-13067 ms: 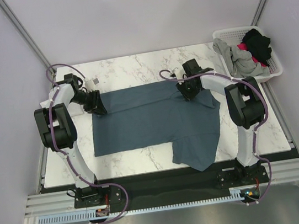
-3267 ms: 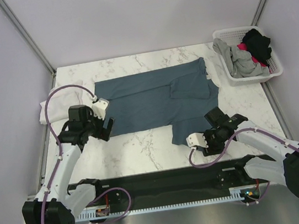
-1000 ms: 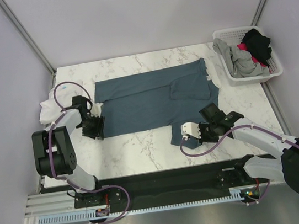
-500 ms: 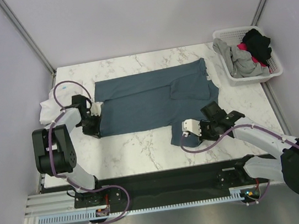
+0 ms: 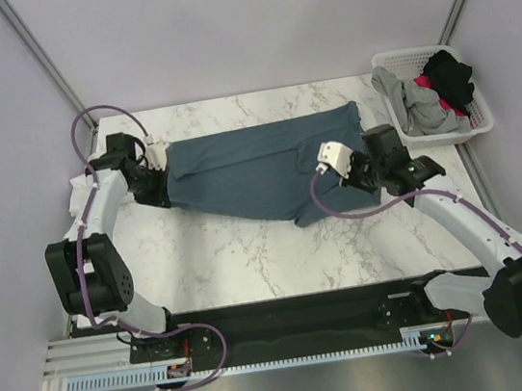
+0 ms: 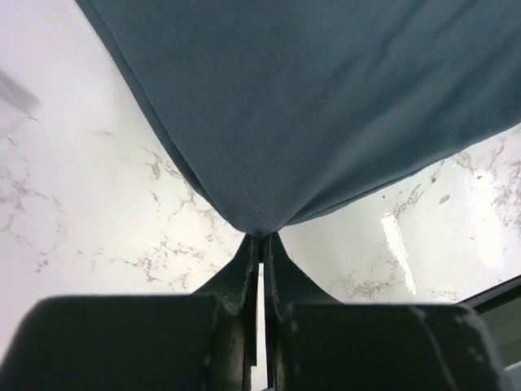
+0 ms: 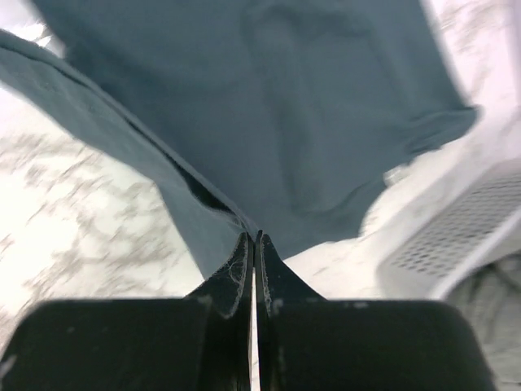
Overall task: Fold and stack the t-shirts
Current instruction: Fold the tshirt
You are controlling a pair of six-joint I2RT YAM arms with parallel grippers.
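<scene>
Our left pincer (image 6: 261, 238) is pressed tight together, and it pinches a corner of the slate-blue t-shirt (image 6: 326, 106) right at its tips, at the bottom middle of the left wrist view. We can see the sewn hem line just above the tips. Our right pincer (image 7: 255, 236) is pressed together too, and it pinches the shirt's edge where the cloth makes a small fold. From above, the shirt stretches across the middle of the frame. One end is at the left pincer in the upper left, and the other end is at the right pincer a bit right of the middle. The edge between them droops in a slanted line, and the far part lies on the marble table (image 5: 249, 246). In the upper right a white basket (image 5: 397, 57) holds a grey t-shirt (image 5: 413, 101) and a black t-shirt (image 5: 449, 77), well apart from our shirt. We think the shirt is light and very soft, so it will sag and flop wherever we do not hold it. It will not break, but a thin pinch could slip out. The hem and the corners look like the best places to hold, because the cloth is thicker there. We think both pincers must travel together, or the shirt will bunch up and the fold will come out crooked.
</scene>
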